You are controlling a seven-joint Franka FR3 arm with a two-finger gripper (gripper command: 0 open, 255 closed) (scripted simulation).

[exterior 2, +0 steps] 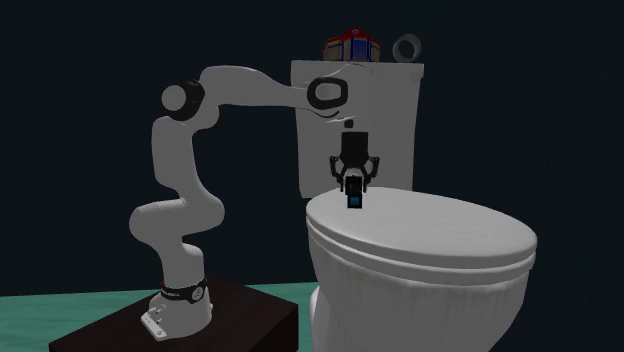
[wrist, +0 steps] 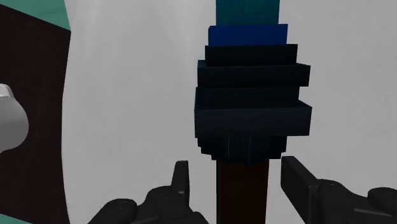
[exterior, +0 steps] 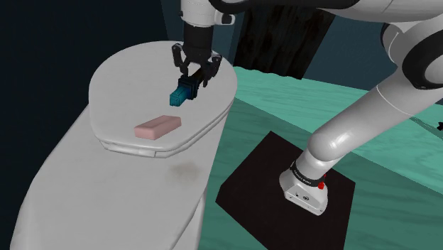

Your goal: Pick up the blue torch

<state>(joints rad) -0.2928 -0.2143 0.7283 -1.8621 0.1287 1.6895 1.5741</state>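
Pincer (exterior: 193, 79) open, straddling the blue torch (exterior: 183, 93) on the toilet lid (exterior: 128, 85), no grip yet. Risk: closes off-centre, torch skids twd lid edge & drops.

White toilet (exterior 2: 400, 290) with closed lid (exterior 2: 450, 235), white cistern (exterior 2: 390, 110) behind, teal floor (exterior 2: 60, 315), dark blue-black walls (exterior 2: 100, 60).

A black two-finger gripper (exterior: 193, 78) hangs over the closed lid of a plain white toilet (exterior: 124, 82), fingers spread either side of a small blue and teal torch (exterior: 181, 94) that slants down towards the shoulder view's left. Near it on the lid lies a pale pink rectangular block (exterior: 157, 126). The white arm (exterior: 369, 113) rises from a flat black box (exterior: 248, 188) on the teal floor (exterior: 284, 99).
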